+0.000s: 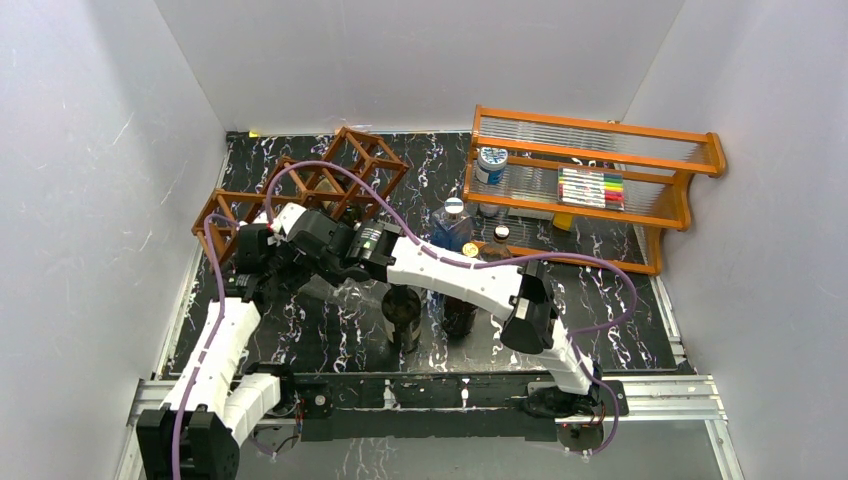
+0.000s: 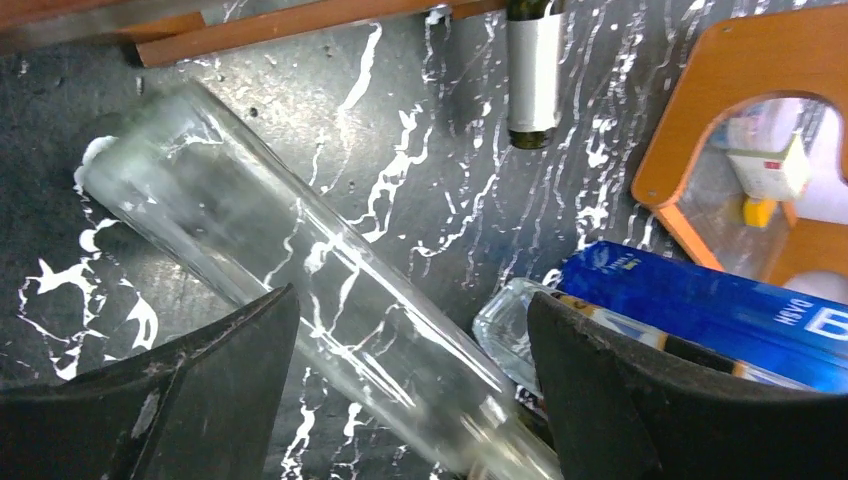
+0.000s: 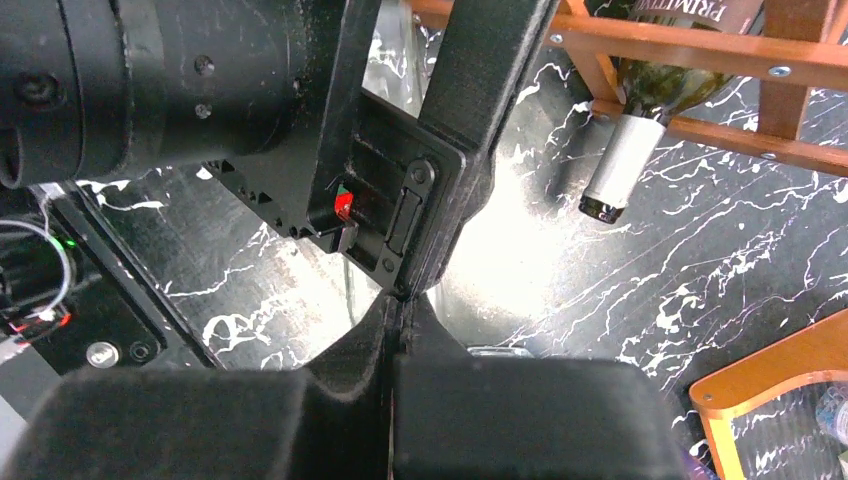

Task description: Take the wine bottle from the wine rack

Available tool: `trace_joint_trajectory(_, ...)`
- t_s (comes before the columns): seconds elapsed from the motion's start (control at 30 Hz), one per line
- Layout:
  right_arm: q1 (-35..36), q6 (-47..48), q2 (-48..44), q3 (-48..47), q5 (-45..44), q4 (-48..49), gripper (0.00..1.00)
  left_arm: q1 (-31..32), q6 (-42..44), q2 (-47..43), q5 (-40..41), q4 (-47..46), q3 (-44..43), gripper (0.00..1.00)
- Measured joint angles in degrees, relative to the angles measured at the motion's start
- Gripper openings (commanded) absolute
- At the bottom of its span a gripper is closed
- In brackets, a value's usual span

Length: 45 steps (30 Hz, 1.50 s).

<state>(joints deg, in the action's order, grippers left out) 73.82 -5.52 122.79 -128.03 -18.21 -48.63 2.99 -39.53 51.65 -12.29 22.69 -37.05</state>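
Left wrist view: the left gripper stands wide, with a clear glass bottle lying slanted between its fingers on the counter. The right gripper is pressed closed and empty. Beyond it, the wine bottle, whose label seems to read "PRIMITIV", rests in the wine rack, foil neck poking out.

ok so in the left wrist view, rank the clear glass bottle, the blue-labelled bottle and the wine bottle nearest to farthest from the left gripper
1. clear glass bottle, lying between the fingers
2. blue-labelled bottle, lower right, beside one finger
3. wine bottle, neck at the top edge
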Motion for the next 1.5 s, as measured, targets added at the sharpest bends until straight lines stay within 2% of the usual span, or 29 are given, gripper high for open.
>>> trace_joint_trajectory(0.1,-0.2,0.3,0.0,1.2,0.7,0.7,0.02,0.0,0.5,0.9,0.3,0.5,0.1,0.86)
trace_joint_trajectory(0.13,-0.3,0.3,0.0,1.2,0.9,0.7,0.09,0.0,0.4,0.6,0.6,0.8,0.1,0.88)
trace_joint_trajectory(0.2,-0.3,0.2,-0.1,1.0,1.9,0.5,0.28,0.0,0.8,-0.6,1.8,1.7,0.1,0.92)
trace_joint_trajectory(0.37,-0.4,-1.5,-0.7,-0.2,6.0,0.1,0.71,0.4,4.0,-2.5,4.5,7.2,-3.9,0.93)
trace_joint_trajectory(0.53,-1.2,-2.4,-5.3,-0.2,9.7,1.7,0.96,3.4,6.9,-3.0,7.1,14.2,-9.8,0.92)
trace_joint_trajectory(0.67,-1.8,-1.9,-13.6,-0.1,9.7,2.5,0.98,8.7,7.1,-0.9,11.4,20.3,-13.8,0.93)
trace_joint_trajectory(0.83,-2.8,-0.1,-29.4,4.6,8.3,5.8,0.98,24.6,9.2,8.5,22.0,27.9,-21.9,0.96)
trace_joint_trajectory(0.97,-3.7,0.9,-43.1,13.1,6.9,9.9,0.98,33.7,16.8,12.5,24.9,29.5,-25.9,0.98)
trace_joint_trajectory(1.0,-3.8,1.1,-45.2,14.5,6.5,10.4,0.98,35.6,21.6,12.8,24.9,29.6,-26.6,0.98)
trace_joint_trajectory(1.1,-4.0,1.7,-51.8,20.5,5.5,12.8,0.98,37.5,30.0,12.7,24.3,29.5,-26.8,0.98)
trace_joint_trajectory(1.3,-4.0,2.9,-55.6,25.7,4.1,12.5,0.98,38.1,46.8,12.0,24.0,28.6,-24.7,0.98)
trace_joint_trajectory(1.4,-4.0,4.0,-56.7,26.7,3.2,11.1,0.98,38.1,57.6,8.0,23.4,26.3,-18.5,0.98)
trace_joint_trajectory(1.5,-4.0,5.6,-58.4,26.6,2.2,10.4,0.98,38.0,64.7,3.5,21.9,25.1,-13.0,0.98)
